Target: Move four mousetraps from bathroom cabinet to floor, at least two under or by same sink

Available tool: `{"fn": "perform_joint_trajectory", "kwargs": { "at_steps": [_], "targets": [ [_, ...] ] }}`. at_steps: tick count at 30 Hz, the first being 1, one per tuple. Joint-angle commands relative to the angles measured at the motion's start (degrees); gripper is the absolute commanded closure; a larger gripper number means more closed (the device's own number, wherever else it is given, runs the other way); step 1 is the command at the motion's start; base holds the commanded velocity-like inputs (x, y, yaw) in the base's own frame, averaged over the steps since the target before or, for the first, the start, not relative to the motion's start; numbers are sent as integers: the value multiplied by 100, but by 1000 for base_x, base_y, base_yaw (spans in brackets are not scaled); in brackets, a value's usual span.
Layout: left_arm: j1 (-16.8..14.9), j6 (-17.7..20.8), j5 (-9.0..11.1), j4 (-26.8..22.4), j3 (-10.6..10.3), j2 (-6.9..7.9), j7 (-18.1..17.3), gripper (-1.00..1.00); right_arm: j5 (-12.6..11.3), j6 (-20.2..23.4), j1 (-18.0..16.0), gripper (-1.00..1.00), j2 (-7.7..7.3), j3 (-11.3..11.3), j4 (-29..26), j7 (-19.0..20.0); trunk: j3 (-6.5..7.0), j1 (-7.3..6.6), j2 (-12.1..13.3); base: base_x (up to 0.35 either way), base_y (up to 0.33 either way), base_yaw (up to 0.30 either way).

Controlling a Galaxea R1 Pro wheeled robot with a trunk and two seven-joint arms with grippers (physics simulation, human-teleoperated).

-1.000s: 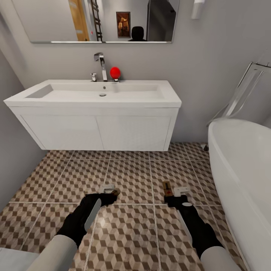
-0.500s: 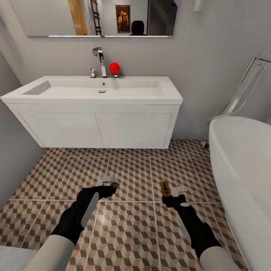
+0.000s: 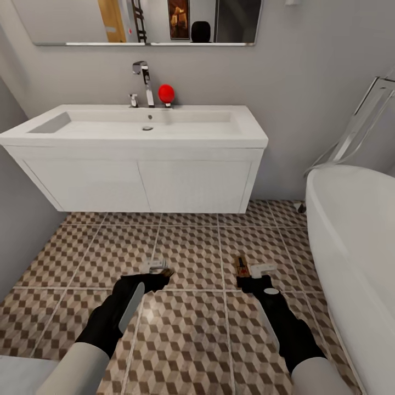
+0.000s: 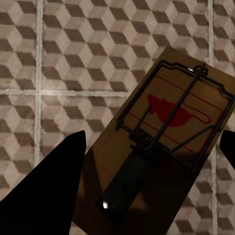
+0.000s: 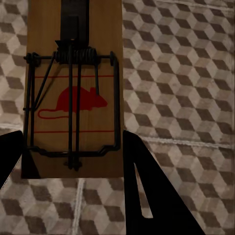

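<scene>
In front of the white sink (image 3: 148,123) on its two-door vanity (image 3: 142,186), both arms reach out low over the cube-patterned bathroom floor (image 3: 186,329). My left gripper (image 3: 157,272) is shut on a mousetrap (image 3: 165,271). The left wrist view shows that wooden mousetrap (image 4: 166,147) with its red mouse print, held between the dark fingers (image 4: 44,196) of the left gripper (image 4: 154,142). My right gripper (image 3: 249,276) is shut on another mousetrap (image 3: 240,267). That mousetrap (image 5: 73,98) sits between the right gripper's (image 5: 71,139) fingers (image 5: 152,196). The cabinet is out of view.
A white bathtub (image 3: 356,236) fills the right side, with a chrome shower fixture and its hose behind it. A chrome tap (image 3: 144,82) and a red ball-shaped object (image 3: 166,92) stand on the sink's back edge. A grey wall (image 3: 16,230) bounds the left.
The whole picture has shifted as the camera moved closer to the sink and lower. Both grippers still hold their mousetraps, carried slightly forward over the tiles.
</scene>
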Motion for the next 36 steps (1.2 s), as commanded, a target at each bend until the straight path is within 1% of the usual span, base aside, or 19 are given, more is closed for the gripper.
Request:
{"fn": "perform_joint_trajectory", "kwargs": {
  "at_steps": [1, 5, 9, 36],
  "targets": [
    [-3, 20, 60, -2, -9, 1, 53, 100, 24, 156, -1, 100, 0, 9, -148, -11, -14, -1, -2, 0, 0, 0],
    [-3, 22, 60, 3, -9, 0, 55, 100, 17, 762, -1, 100, 0, 9, -503, -11, -51, -1, -2, 0, 0, 0],
    [-3, 21, 60, 3, -9, -1, 55, 100, 16, 969, -2, 100, 0, 9, -615, -11, -87, -1, -2, 0, 0, 0],
    [-3, 22, 60, -4, -14, -3, 55, 100, 7, 1034, -1, 100, 3, 9, -645, -11, -335, -1, -2, 0, 0, 0]
  ]
}}
